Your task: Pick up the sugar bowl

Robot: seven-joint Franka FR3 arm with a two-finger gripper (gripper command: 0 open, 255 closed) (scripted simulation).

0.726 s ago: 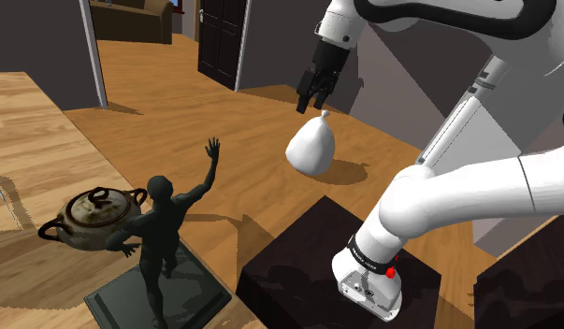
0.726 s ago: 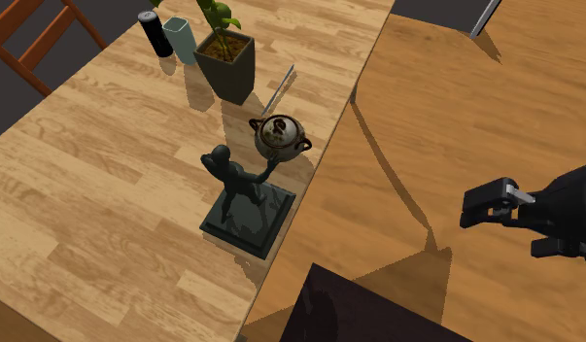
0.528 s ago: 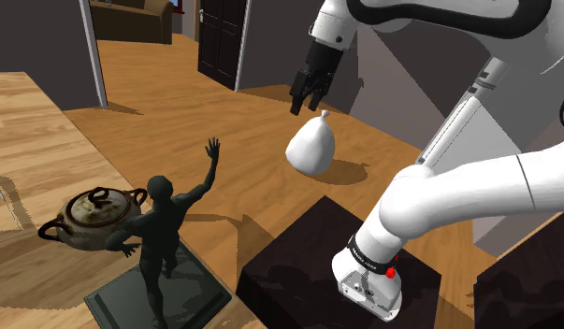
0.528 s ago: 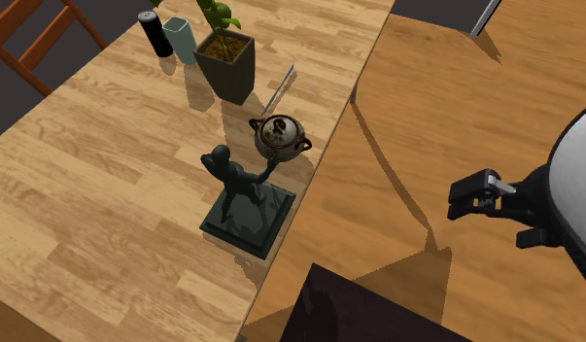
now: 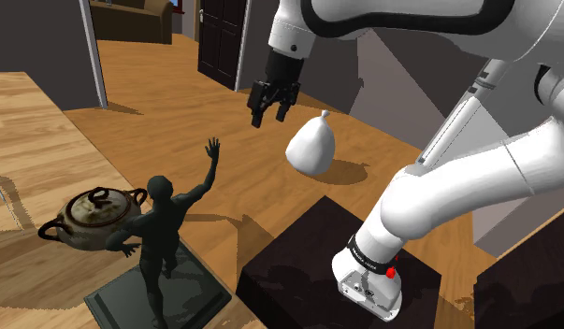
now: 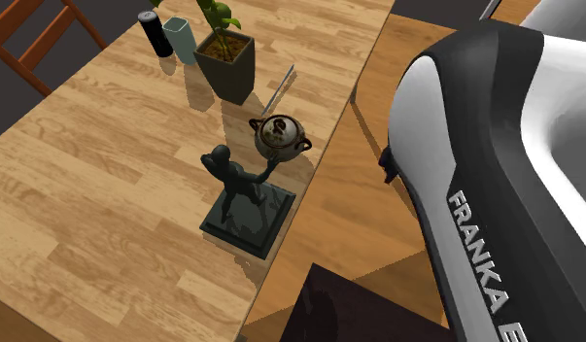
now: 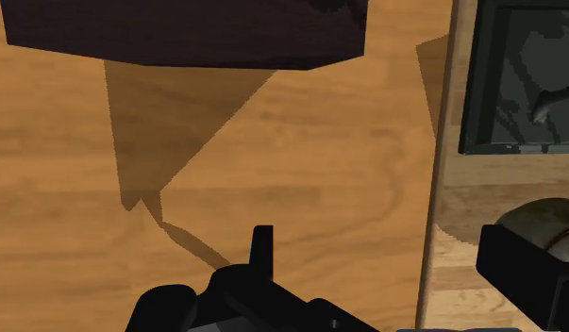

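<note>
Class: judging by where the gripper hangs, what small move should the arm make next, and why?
Probably shift the gripper across toward the sugar bowl: its open fingers hang over the floor, off the edge of the table, with the bowl beside the statue.

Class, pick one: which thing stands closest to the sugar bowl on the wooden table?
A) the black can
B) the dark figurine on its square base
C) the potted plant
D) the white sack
B: the sugar bowl sits right beside the dark figurine, by its raised arm.
</note>
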